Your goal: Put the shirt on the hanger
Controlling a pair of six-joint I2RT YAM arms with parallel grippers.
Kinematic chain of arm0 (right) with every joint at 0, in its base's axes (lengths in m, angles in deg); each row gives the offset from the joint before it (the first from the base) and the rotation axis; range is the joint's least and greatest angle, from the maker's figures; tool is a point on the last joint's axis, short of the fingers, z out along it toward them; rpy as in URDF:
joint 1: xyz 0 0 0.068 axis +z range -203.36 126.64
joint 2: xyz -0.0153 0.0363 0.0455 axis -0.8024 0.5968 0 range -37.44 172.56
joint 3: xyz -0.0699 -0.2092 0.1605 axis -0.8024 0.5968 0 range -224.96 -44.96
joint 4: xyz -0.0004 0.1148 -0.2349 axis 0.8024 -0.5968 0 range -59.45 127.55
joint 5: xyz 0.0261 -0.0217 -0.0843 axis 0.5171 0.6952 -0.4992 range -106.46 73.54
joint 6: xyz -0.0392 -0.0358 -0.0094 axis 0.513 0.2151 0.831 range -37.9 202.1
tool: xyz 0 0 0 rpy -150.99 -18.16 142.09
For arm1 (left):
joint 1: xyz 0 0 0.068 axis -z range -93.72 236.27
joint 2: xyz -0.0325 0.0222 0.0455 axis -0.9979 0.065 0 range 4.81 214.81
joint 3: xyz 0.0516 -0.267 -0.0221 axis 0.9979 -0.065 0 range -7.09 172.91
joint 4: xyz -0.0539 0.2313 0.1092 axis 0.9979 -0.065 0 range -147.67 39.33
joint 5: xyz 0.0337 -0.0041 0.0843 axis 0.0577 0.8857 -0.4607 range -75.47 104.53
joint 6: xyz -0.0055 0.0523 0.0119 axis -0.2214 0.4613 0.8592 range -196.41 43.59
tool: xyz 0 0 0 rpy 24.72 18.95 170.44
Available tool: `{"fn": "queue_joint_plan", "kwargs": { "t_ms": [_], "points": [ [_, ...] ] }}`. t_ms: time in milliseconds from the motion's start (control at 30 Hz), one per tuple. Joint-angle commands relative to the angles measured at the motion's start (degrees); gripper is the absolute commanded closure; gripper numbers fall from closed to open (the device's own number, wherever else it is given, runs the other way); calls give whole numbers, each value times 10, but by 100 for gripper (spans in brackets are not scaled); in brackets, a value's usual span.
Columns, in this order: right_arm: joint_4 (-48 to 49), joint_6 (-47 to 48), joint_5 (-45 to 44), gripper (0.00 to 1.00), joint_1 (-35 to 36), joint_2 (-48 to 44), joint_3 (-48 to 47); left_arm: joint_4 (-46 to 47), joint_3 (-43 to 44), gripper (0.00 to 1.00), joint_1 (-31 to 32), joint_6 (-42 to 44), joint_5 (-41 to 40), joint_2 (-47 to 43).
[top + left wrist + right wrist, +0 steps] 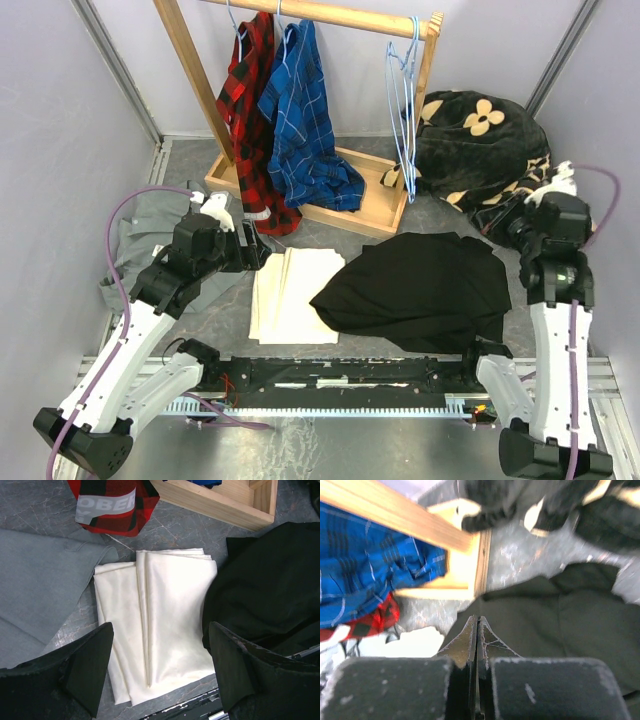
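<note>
Ok so the black shirt (420, 290) is lying crumpled flat on the desk (330, 240), just in front of the wooden rack (330, 15), toward its right end. The light-blue hanger (405, 130) is hanging off the right end of the rack's top rail in a little bunch of identical ones, so well apart from the shirt. The left end effector (160, 630) is released, fingers spread wide, hovering over a folded cream cloth (160, 625) in front of the rack's left half, gripping nothing. The right end effector (478, 630) is clenched, tips pressed together with nothing between them, up over the shirt's far right edge, off the rack's right side. A red plaid shirt (250, 100) and a blue plaid one (300, 110) hang on the rack too.
</note>
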Motion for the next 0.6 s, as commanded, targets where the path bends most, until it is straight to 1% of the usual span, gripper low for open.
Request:
{"fn": "queue_joint_plan", "kwargs": {
  "t_ms": [0, 200, 300, 433, 567],
  "points": [
    [-102, 59, -123, 100, -2, 13, -148, 15, 18, 17, 1, 16, 5, -6],
    [-205, 139, -201, 100, -2, 93, -366, 16, 16, 17, 1, 17, 6, -7],
    [-230, 183, -221, 100, -2, 118, -435, 19, 14, 17, 1, 16, 7, -6],
    [-254, 219, -212, 100, -1, 153, -527, 20, 14, 17, 2, 16, 7, -7],
    [-269, 221, -159, 100, 6, 191, -602, 28, 10, 17, 1, 11, 9, -3]
  ]
}}
